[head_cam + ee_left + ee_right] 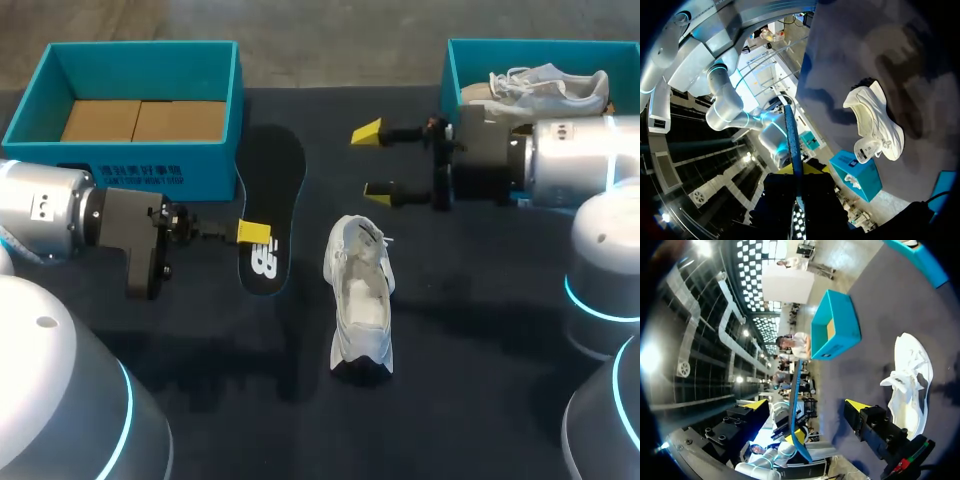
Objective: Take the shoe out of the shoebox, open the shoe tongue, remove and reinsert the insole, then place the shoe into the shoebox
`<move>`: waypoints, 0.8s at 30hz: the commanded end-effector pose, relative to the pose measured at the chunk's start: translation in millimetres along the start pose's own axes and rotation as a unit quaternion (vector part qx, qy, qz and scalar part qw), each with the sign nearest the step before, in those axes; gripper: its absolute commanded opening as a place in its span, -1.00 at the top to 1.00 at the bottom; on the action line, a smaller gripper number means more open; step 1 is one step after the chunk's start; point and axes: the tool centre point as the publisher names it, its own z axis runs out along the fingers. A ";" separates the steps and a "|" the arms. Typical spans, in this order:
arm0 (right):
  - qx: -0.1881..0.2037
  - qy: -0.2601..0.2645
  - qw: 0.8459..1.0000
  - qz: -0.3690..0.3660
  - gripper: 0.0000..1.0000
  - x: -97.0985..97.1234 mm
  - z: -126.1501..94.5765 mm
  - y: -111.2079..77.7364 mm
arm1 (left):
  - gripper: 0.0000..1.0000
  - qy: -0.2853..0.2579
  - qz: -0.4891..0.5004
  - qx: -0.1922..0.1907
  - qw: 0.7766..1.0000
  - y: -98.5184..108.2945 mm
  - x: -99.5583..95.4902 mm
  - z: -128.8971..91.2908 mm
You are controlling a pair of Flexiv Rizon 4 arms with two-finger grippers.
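Note:
The white shoe (360,300) lies on the dark table mid-scene, opening up, held by neither gripper. My left gripper (255,233) is shut on the edge of the black insole (272,190), holding it left of the shoe. In the left wrist view the insole (792,140) shows edge-on, rising from the gripper (794,172), with the shoe (875,125) off to one side. My right gripper (373,161) hangs open and empty beyond the shoe's toe. In the right wrist view its fingers (806,405) stand wide apart, the insole (795,400) ahead and the shoe (912,385) to the side.
A teal shoebox (215,150) with cardboard inside stands at the back left, close behind the insole. A second teal shoebox (455,60) at the back right holds another pale shoe (545,88), right behind my right arm. Both arm bases fill the near corners.

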 end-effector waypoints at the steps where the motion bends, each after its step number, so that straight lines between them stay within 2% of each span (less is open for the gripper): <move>1: -0.002 -0.008 1.000 0.004 -1.00 2.1 25.9 1.3 | 1.00 0.000 0.002 -0.002 1.000 -1.0 0.2 1.2; 2: 0.002 -0.007 1.000 0.008 -1.00 2.6 35.2 0.4 | 1.00 0.000 0.002 -0.002 1.000 -1.0 0.2 1.2; 10: 0.009 0.002 1.000 0.019 -1.00 4.8 57.3 2.3 | 1.00 0.000 0.002 -0.002 1.000 -1.0 0.2 1.2; 23: 0.028 0.001 0.999 0.032 -1.00 8.6 81.4 0.5 | 1.00 0.000 0.002 -0.002 1.000 -1.0 0.2 1.2; 24: 0.029 0.001 0.999 0.034 -0.95 9.0 82.7 0.0 | 1.00 0.000 0.002 -0.002 1.000 -1.0 0.2 1.2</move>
